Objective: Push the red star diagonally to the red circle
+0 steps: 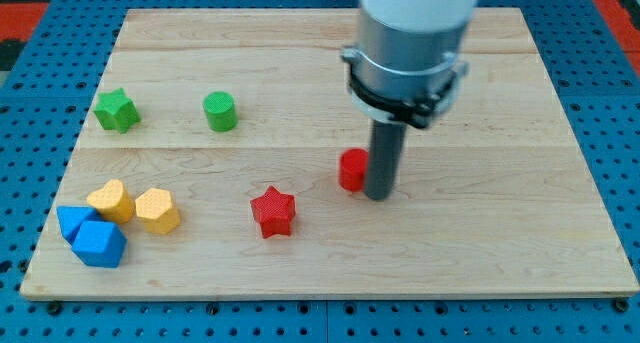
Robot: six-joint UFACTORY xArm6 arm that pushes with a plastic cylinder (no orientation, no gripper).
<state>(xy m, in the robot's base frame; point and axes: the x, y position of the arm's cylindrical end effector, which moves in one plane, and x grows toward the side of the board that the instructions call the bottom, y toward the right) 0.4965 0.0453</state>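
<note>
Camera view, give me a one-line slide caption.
My tip rests right of the red circle, with the red star lower left on the wooden board.

red star (272, 211) and circle (352, 170), green star (116, 110) and cylinder (220, 112), two yellow blocks (135, 205), two blue blocks (92, 237), pale striped wooden board (520, 233)

Green star (116, 110), green cylinder (220, 112), 2 yellow blocks (134, 205), 2 blue blocks (92, 237).

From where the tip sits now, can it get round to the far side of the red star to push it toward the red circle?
Probably yes. My tip stands just right of the red circle; the red star lies down-left with bare board around it. It must skirt the circle first.
</note>
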